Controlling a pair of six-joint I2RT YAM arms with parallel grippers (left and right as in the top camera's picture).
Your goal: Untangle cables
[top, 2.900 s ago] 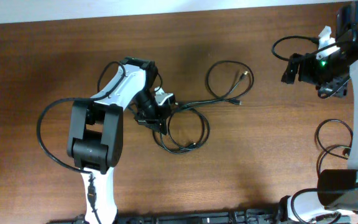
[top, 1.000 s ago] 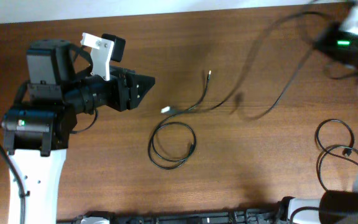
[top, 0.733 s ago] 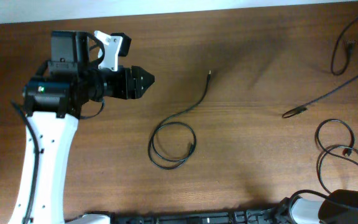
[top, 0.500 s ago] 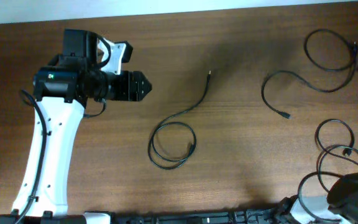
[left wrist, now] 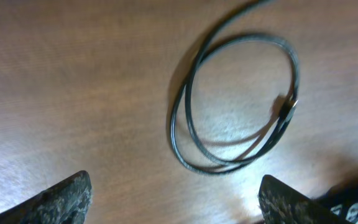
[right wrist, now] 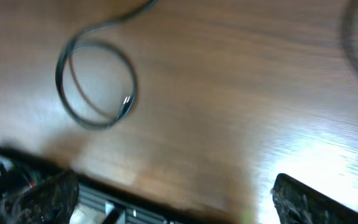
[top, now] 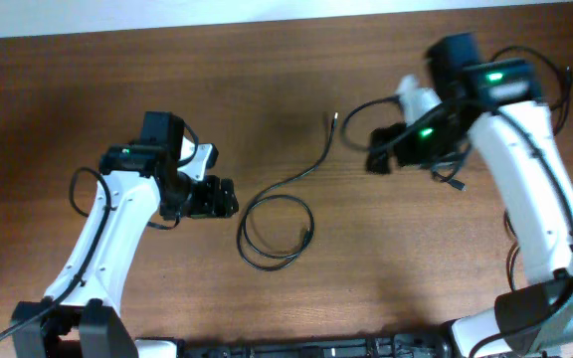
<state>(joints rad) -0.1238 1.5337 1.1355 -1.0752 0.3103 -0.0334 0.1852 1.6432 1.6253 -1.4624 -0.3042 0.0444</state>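
Observation:
One thin black cable (top: 241, 237) lies coiled on the wooden table, its tail running up to a small plug (top: 334, 117). My left gripper (top: 231, 197) is just left of the coil, open and empty. In the left wrist view the coil (left wrist: 294, 71) lies ahead of the gripper (left wrist: 176, 205), apart from both fingertips (left wrist: 67, 196). My right gripper (top: 374, 157) hangs open to the right of the tail. The right wrist view shows the coil (right wrist: 58, 81) far ahead of the gripper (right wrist: 173, 202), with nothing between its fingers. A second cable (top: 456, 182) is mostly hidden under the right arm.
More black cable loops (top: 513, 261) lie by the right arm's base at the right edge. A blurred cable (right wrist: 356, 43) shows at the right wrist view's upper right. The table's front edge carries a dark rail (top: 296, 350).
The right gripper let go of the cable it had lifted, which dropped at the right. The right arm swung back over it. The left arm came down beside the coil, jaws widening.

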